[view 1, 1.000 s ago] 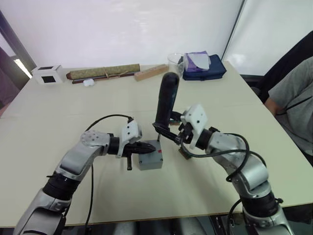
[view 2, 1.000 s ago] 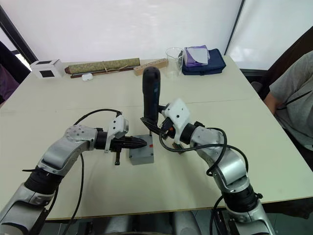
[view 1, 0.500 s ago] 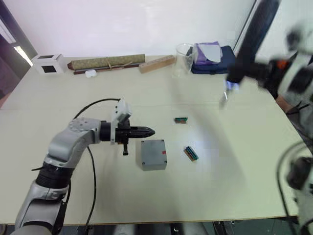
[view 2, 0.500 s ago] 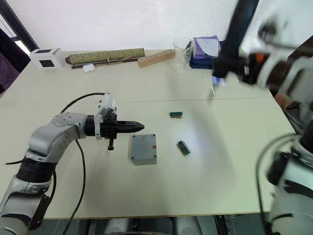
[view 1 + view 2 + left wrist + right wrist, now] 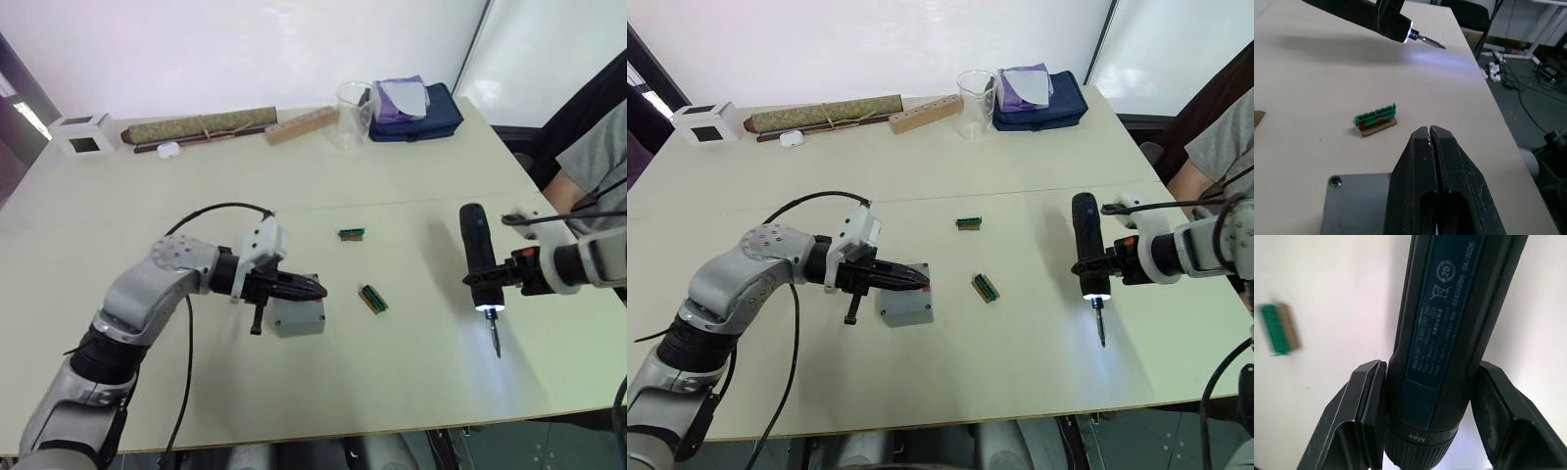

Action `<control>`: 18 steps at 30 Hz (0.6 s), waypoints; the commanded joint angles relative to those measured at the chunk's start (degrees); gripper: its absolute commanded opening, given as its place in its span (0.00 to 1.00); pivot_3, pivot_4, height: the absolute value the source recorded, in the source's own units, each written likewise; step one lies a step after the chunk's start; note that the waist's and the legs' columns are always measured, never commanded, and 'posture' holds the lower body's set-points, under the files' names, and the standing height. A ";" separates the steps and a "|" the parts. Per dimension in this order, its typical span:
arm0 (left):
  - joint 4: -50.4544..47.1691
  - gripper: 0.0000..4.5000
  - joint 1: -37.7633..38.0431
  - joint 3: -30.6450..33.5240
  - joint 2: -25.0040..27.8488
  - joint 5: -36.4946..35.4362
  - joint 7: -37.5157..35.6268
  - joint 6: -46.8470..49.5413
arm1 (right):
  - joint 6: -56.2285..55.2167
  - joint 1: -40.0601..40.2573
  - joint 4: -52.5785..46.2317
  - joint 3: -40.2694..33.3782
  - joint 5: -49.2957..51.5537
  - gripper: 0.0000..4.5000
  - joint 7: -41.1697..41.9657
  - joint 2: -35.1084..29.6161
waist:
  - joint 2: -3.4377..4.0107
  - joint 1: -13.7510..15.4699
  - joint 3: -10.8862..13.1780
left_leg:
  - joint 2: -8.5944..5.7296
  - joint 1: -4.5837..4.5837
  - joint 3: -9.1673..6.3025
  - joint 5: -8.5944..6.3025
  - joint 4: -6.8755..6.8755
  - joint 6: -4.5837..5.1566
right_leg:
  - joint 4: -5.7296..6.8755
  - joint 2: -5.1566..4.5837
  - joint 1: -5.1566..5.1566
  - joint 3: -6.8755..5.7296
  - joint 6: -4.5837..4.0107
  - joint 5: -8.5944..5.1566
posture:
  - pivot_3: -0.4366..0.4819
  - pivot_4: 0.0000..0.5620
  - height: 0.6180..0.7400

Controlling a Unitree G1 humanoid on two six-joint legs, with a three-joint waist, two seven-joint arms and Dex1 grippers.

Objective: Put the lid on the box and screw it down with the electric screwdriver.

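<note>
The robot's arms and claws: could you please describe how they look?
Both arms are silver-grey metal with rounded joints and black bands. A loose black cable loops along each. Each wrist carries a white block. The left claw has two black tapered fingers; the right claw has two broad black fingers. An orange mark sits near the right wrist.

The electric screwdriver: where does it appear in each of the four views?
Left eye view: electric screwdriver at the robot's right, in the right gripper.
Right eye view: the same, lit tip toward the table edge.
Left wrist view: tip beyond the green connector.
Right wrist view: body between the fingers.
Shared landmark: the green connector.
</note>
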 commanded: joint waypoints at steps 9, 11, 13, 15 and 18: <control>3.10 0.00 -0.51 4.97 6.08 0.89 -0.18 0.22 | -13.07 -4.31 0.36 4.00 -11.65 0.99 8.75 -1.42 | -0.02 0.40 0.00 | 0.01 -0.03 -0.01 0.02 0.03 -0.04 | -0.02 0.00 -0.01 -0.02 0.02 0.00 | 0.48 0.27 1.00; 5.20 0.00 -0.84 6.38 8.13 1.22 -0.15 0.50 | -17.83 -4.01 -0.51 3.23 -13.76 0.99 10.97 -3.09 | -0.02 0.41 0.01 | 0.01 -0.03 0.00 0.02 0.02 -0.04 | -0.02 0.00 -0.02 -0.02 0.02 0.00 | 0.48 0.27 1.00; 4.93 0.00 1.62 8.67 12.11 1.65 -0.94 -0.22 | -26.33 -2.04 -3.99 -2.53 -13.80 0.99 14.67 -4.46 | -0.05 0.40 0.03 | 0.01 -0.03 0.02 0.02 0.02 -0.04 | -0.02 -0.01 -0.03 -0.02 0.03 0.00 | 0.48 0.27 1.00; 4.61 0.00 3.75 13.26 14.23 -1.16 0.03 2.84 | -27.78 1.20 -10.03 -12.92 -7.36 0.99 18.25 -2.70 | -0.04 0.21 0.02 | 0.03 -0.02 0.05 0.02 -0.01 -0.04 | -0.06 -0.01 -0.03 0.00 0.03 0.00 | 0.48 0.27 1.00; 2.27 0.00 8.92 17.97 16.73 -4.39 0.80 7.39 | -25.29 15.02 -23.87 -26.68 3.42 0.99 23.07 2.53 | -0.14 0.42 0.01 | 0.13 -0.02 -0.05 0.02 -0.05 -0.03 | -0.01 0.06 0.00 -0.09 0.03 -0.01 | 0.48 0.27 1.00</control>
